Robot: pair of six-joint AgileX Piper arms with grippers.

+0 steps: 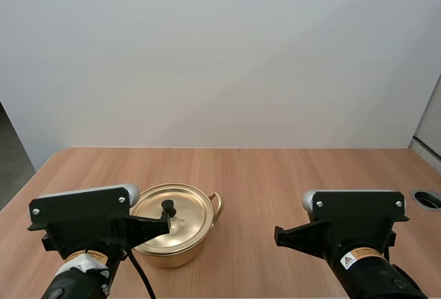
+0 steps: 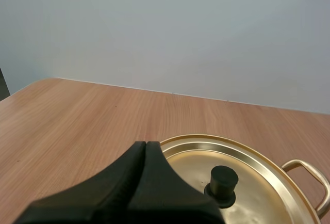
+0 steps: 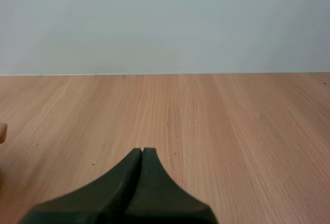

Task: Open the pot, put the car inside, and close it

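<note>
Beside the lidded pot (image 1: 172, 233), left pincer (image 2: 146, 143) closed and empty, right pincer (image 3: 142, 150) likewise, above the table (image 3: 232, 121)

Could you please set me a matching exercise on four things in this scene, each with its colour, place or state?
Things:
1. lid
2. knob
3. left gripper
4. right gripper

Descriptions:
A. black, at the lid's middle
B. jaws shut, over bare table
C. gold, closed on the pot
D. jaws shut, close to the lid

Pairs: 1-C; 2-A; 3-D; 4-B.
</note>
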